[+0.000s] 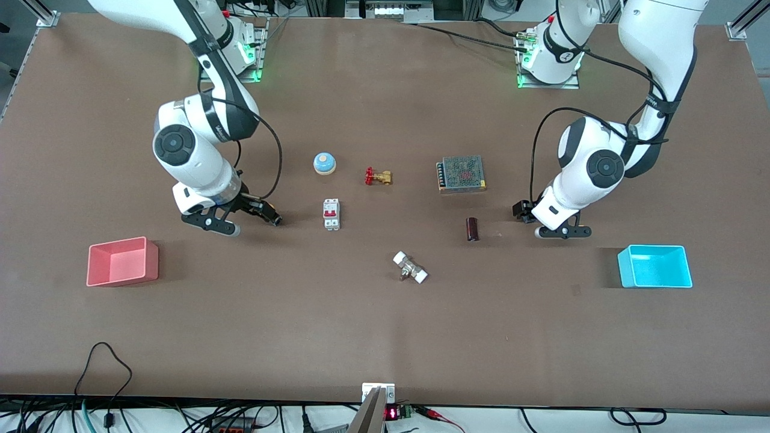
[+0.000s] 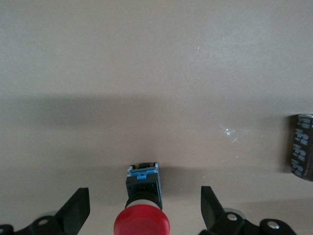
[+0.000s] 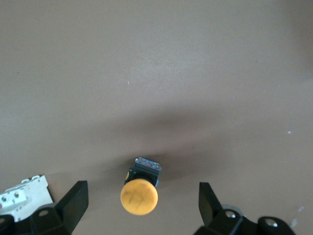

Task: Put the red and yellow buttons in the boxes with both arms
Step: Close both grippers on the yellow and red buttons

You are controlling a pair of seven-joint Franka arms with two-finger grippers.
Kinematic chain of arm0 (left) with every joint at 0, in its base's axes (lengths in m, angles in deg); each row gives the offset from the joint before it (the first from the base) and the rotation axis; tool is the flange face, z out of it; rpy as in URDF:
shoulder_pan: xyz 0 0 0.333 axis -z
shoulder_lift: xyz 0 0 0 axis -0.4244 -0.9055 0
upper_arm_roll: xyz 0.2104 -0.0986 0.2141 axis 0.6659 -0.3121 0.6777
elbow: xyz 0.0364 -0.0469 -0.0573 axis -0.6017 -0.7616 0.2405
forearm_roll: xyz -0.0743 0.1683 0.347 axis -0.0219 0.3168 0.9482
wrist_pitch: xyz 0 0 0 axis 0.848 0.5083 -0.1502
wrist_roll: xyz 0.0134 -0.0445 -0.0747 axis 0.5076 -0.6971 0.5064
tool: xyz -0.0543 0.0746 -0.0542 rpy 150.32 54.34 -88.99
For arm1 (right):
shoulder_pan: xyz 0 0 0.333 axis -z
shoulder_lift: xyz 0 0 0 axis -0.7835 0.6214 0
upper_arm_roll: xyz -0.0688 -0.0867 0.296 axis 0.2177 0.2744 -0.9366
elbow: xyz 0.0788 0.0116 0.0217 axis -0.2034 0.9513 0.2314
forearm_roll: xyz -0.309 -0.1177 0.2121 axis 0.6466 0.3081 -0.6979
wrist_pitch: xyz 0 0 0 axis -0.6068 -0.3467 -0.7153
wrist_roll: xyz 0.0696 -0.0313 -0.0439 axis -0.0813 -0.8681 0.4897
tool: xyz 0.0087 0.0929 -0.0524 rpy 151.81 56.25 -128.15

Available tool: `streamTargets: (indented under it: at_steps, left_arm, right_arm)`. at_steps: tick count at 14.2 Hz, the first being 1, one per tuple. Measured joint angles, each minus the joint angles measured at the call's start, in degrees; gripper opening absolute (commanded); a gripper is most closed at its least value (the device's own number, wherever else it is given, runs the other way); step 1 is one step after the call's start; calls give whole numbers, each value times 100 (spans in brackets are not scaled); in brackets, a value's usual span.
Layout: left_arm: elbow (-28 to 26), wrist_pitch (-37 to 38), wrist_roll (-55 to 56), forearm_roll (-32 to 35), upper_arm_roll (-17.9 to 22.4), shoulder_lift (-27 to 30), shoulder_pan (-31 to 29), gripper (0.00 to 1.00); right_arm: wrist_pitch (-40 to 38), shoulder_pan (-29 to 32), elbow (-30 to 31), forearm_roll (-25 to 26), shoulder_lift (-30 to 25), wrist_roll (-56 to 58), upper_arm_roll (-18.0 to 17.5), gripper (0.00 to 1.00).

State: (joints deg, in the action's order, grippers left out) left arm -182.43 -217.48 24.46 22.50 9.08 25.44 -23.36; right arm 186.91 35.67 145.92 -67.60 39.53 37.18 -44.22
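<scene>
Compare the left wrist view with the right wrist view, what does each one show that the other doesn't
Only the left wrist view shows the red-capped push-button on its black body, lying between the open left gripper's fingers, and a dark cylinder nearby. Only the right wrist view shows the yellow-capped push-button between the open right gripper's fingers, and a white breaker's corner. Both show the brown tabletop.

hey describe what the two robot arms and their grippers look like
Both arms are glossy white with rounded joints, black bands and round dark-grey joint caps. Loose black cables loop along them. Their bases glow green. The left gripper and right gripper are black, two-fingered, on white hands; the fingers are black wedges with screw holes at their mounts.
</scene>
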Motion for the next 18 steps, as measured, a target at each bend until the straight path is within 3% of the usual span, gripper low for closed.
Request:
streamTargets:
  at_steps: [2, 4, 8, 11, 16, 18]
  left_arm:
    - [-22, 0, 0, 0, 0, -42, 0, 96]
    - [-39, 0, 0, 0, 0, -79, 0, 78]
    - [-41, 0, 0, 0, 1, -174, 0, 55]
    - [-38, -4, 0, 0, 4, -201, -1, 32]
    - [126, 69, 0, 0, 20, -177, -26, 32]
    - [497, 611, 0, 0, 44, -167, -59, 32]
  right_arm:
    - [73, -13, -1, 0, 78, -90, -13, 100]
    - [138, -64, 33, 0, 137, -206, -15, 100]
    - [363, -114, 314, 0, 217, -262, -18, 100]
    - [449, -115, 389, 0, 239, -296, -18, 100]
    - [664, -135, 403, 0, 353, -499, -84, 100]
    - [726, -137, 404, 0, 421, -511, -84, 96]
